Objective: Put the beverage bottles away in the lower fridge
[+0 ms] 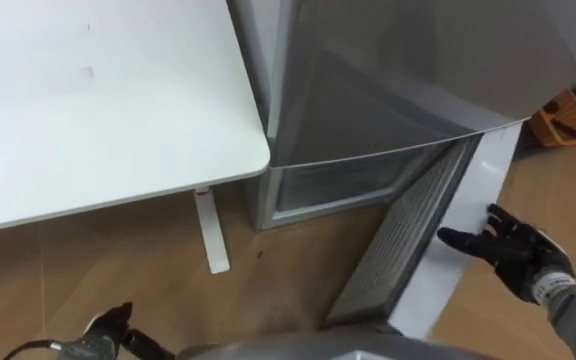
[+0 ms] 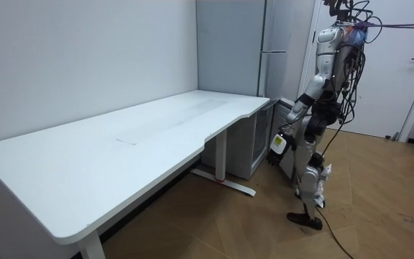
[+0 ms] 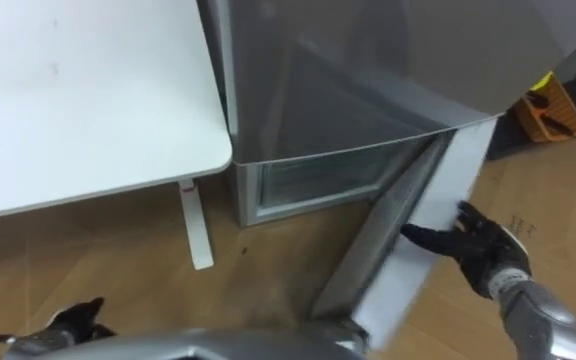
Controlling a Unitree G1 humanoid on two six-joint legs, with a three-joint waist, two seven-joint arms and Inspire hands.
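The robot stands at the fridge, just right of the desk, and looks down on it. The lower door hangs part open, swung out toward the robot, its ribbed inner side facing left and its white top edge facing up. Behind it the lower compartment shows a pale drawer front. The right hand is released, its fingers straight and spread with their tips on the door's outer face near the free edge, and it carries no drink. The left hand is low at the near left, over the floor; it is open. The task looks to be at its door-closing step. The risks come from that flat touch. The hand is on the outside of the door, so any press leftward would help swing it shut. Straight fingers on a smooth panel could slide off, and an unheld door may drift back. The door stands near the robot's legs, so a step forward could knock it. An orange object lies on the floor at the far right, well apart from the work.
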